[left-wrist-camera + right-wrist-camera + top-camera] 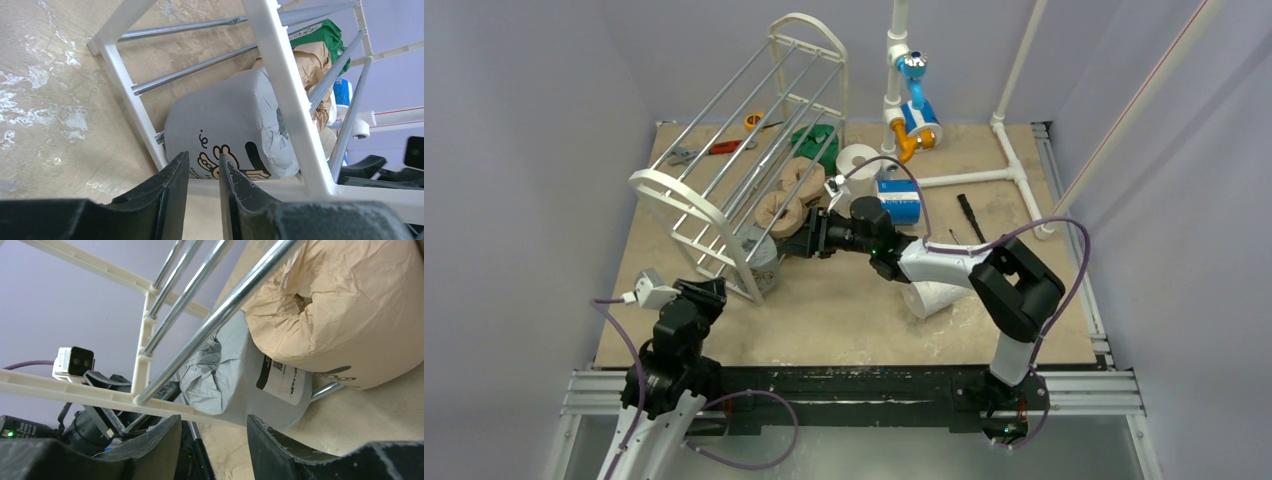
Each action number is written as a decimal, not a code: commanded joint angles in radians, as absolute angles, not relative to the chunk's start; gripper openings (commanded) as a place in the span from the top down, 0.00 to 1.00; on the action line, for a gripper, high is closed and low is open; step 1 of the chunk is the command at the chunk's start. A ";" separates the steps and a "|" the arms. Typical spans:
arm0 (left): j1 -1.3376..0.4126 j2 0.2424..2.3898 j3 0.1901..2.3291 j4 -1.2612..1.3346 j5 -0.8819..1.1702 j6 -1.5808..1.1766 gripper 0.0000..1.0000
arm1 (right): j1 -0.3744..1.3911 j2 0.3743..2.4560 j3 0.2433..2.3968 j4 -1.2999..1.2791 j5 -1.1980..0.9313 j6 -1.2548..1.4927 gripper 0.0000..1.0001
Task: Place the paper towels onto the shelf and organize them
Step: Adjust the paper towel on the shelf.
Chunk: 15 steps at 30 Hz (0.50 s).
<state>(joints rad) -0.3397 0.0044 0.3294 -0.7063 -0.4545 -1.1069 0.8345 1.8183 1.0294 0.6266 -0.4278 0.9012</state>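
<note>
The shelf (686, 197) stands upright at the table's left-centre. Inside its frame lie a grey roll (764, 265), two tan rolls (780, 212) and a green roll (816, 140). A white roll (856, 160) and a blue-white roll (899, 200) stand behind my right arm; another white roll (934, 297) lies under it. My left gripper (709, 292) is slightly open and empty, just short of the shelf's end frame (280, 65) and the grey roll (235, 120). My right gripper (799, 240) is open and empty, close to the grey roll (240, 375) and a tan roll (345, 305).
A white pipe frame with blue and orange fittings (911, 100) stands at the back. Hand tools (714, 148) lie behind the shelf at back left. A thin black tool (969, 215) lies at the right. The shelf's silver rods (215, 320) cross close before my right gripper.
</note>
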 commanded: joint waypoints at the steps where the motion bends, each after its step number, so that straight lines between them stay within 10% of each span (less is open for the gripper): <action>1: -0.334 -0.159 0.360 -0.729 -0.484 -1.095 0.72 | 0.833 1.696 1.016 0.524 -0.366 0.806 0.49; 15: -0.334 -0.039 0.784 -1.147 -0.615 -0.932 0.39 | 0.832 1.224 0.834 0.123 -0.045 0.577 0.32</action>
